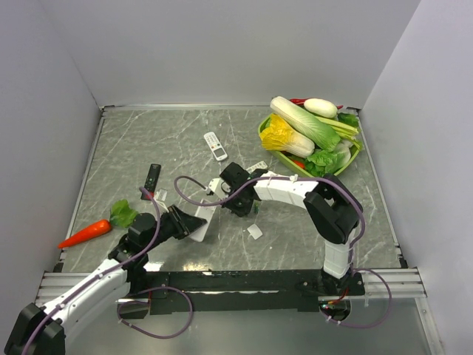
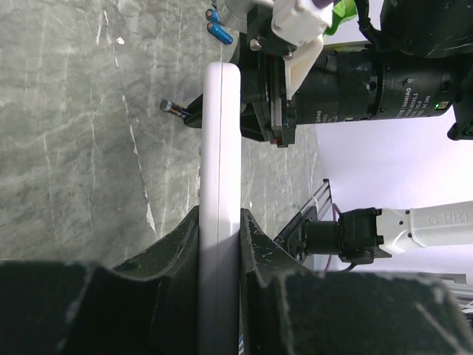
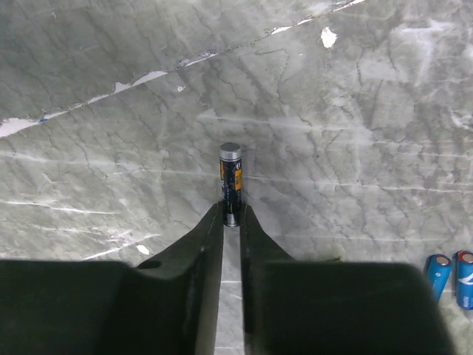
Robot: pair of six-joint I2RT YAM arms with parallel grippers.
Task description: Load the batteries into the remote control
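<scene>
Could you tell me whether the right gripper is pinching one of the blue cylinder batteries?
No, the right gripper pinches the dark cylinder battery; two blue cylinder batteries lie apart on the grey marbled table.

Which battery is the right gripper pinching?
The dark battery with orange print, held by the right gripper; the two blue batteries lie loose on the table.

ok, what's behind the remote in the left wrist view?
The right gripper, pinching a dark battery; two blue batteries lie farther back. The grip itself shows just left of the remote in that view.
</scene>
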